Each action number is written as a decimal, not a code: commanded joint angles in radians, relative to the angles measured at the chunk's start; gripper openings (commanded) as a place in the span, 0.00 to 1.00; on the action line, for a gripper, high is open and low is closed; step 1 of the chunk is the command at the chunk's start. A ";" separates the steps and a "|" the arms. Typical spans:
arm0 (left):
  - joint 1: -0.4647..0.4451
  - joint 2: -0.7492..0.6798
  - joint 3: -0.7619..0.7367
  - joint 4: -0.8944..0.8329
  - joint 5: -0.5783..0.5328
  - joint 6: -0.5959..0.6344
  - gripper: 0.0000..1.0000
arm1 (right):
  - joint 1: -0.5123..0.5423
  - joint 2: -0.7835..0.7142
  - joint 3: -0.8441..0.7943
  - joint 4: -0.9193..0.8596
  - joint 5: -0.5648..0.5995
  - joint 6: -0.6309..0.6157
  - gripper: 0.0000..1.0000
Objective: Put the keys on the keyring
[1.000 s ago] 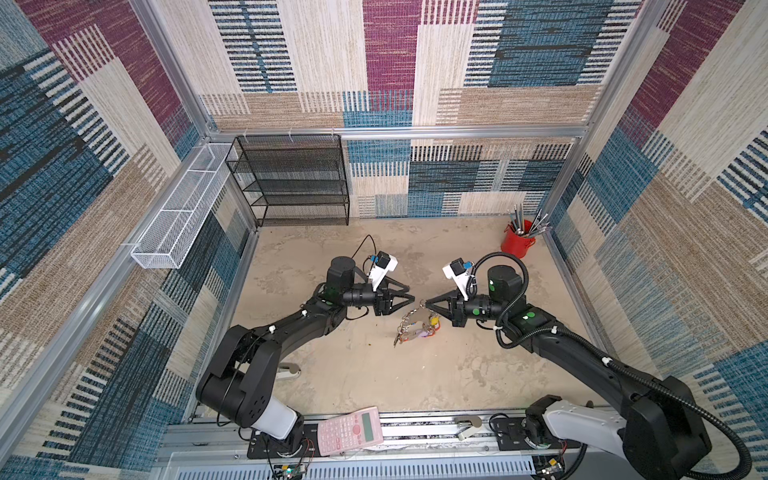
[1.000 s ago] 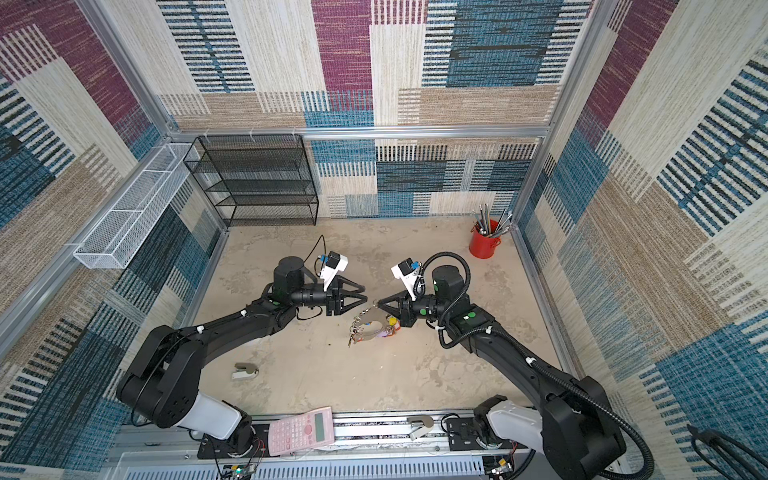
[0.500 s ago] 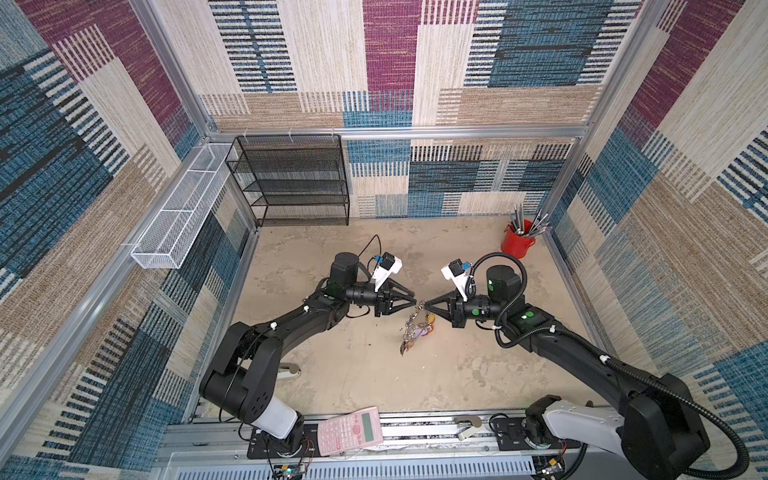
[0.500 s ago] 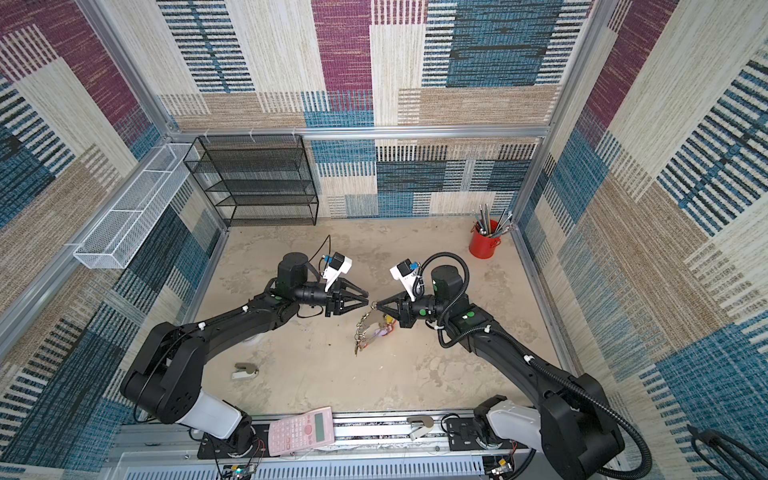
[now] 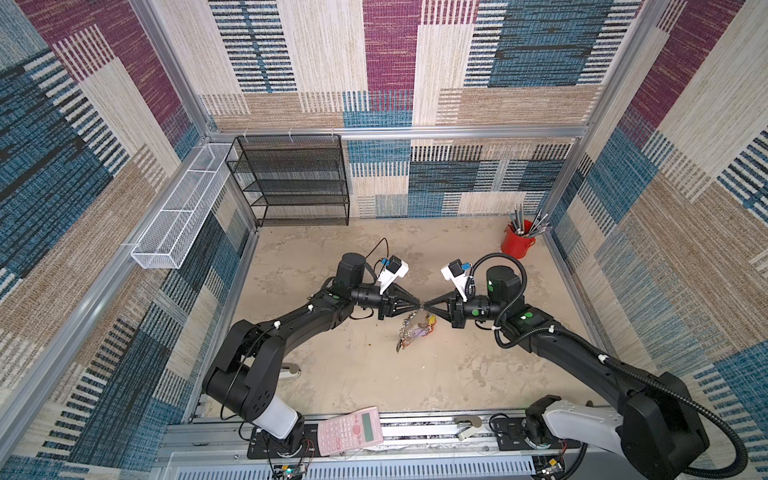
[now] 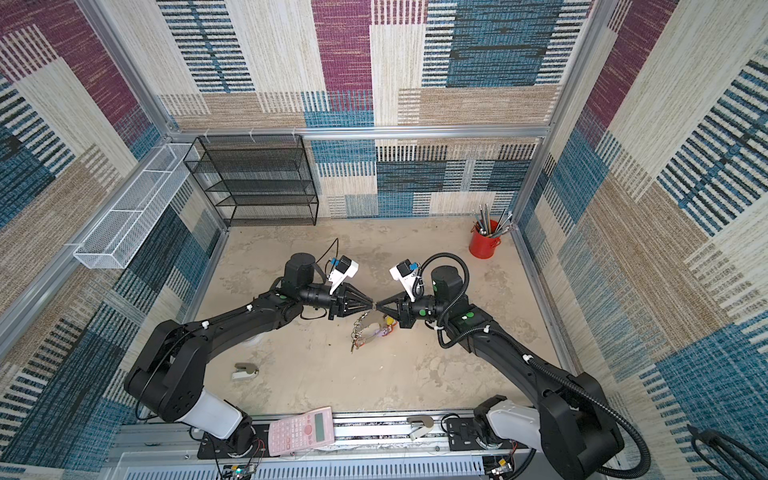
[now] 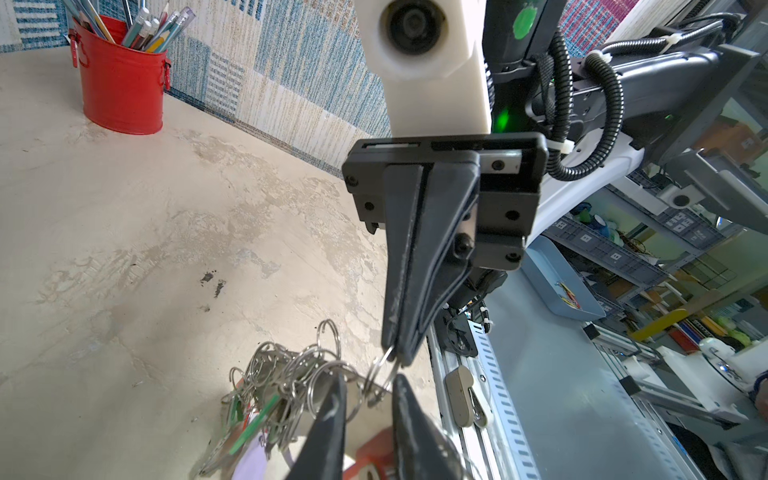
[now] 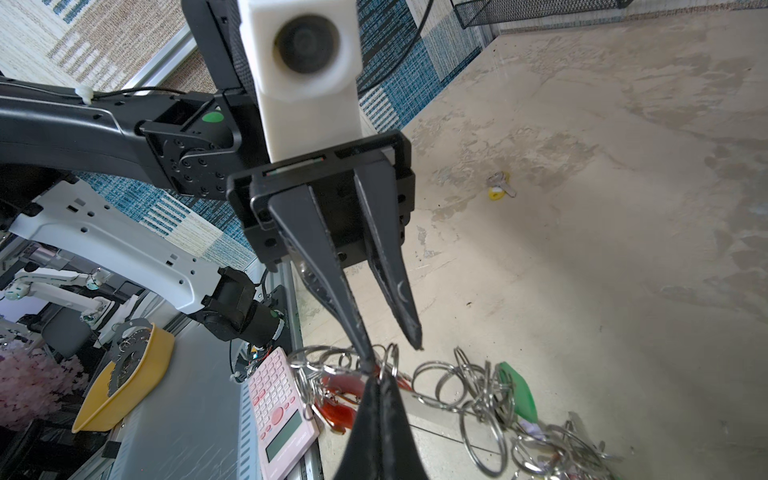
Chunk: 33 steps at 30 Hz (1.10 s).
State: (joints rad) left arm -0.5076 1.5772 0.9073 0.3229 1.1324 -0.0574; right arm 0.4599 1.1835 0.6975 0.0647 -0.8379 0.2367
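In both top views I count two arms, meeting nose to nose over the middle of the table. The left gripper and the right gripper are tip to tip. One keyring droops just below that meeting point. It looks to trail down onto the table, though the bundle is too small here for me to be sure. Around the edges stand one red pot of pencils, one black mesh rack, one white wire basket and one pink calculator. I cannot pick out the keys from up here.

The left wrist view shows what the top views blur. The right gripper has its jaws pressed together on one small silver ring of the keyring. The left gripper has its two fingers a narrow gap apart, with rings and a red tag showing between them. I would not say it has a grip. One green tag sticks out of the tangle of rings, which are too many to count.

Only the right wrist view shows the keys. They are one small set with a yellow tag, lying flat on bare table, well apart from the keyring. Here too the left gripper has its tips parted, with one tip hanging free.
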 commanded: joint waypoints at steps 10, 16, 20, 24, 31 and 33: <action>-0.010 0.011 0.004 0.030 0.056 -0.012 0.03 | 0.002 0.007 -0.002 0.067 -0.003 0.010 0.00; -0.010 0.007 0.001 0.031 0.052 -0.022 0.00 | 0.001 0.010 -0.002 0.072 0.004 0.012 0.00; -0.011 0.007 -0.014 0.070 0.027 -0.056 0.00 | 0.001 0.007 -0.003 0.085 0.012 0.025 0.00; -0.010 0.018 -0.050 0.213 -0.010 -0.170 0.00 | -0.002 -0.027 -0.013 0.105 0.030 0.049 0.17; -0.009 0.010 -0.125 0.472 -0.076 -0.363 0.00 | -0.061 -0.129 -0.078 0.145 0.067 0.113 0.37; -0.009 0.010 -0.144 0.537 -0.095 -0.414 0.00 | -0.075 -0.145 -0.094 0.149 0.078 0.121 0.38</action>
State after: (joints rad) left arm -0.5179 1.5963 0.7818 0.6701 1.0714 -0.3523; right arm 0.3954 1.0565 0.6159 0.1585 -0.7887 0.3164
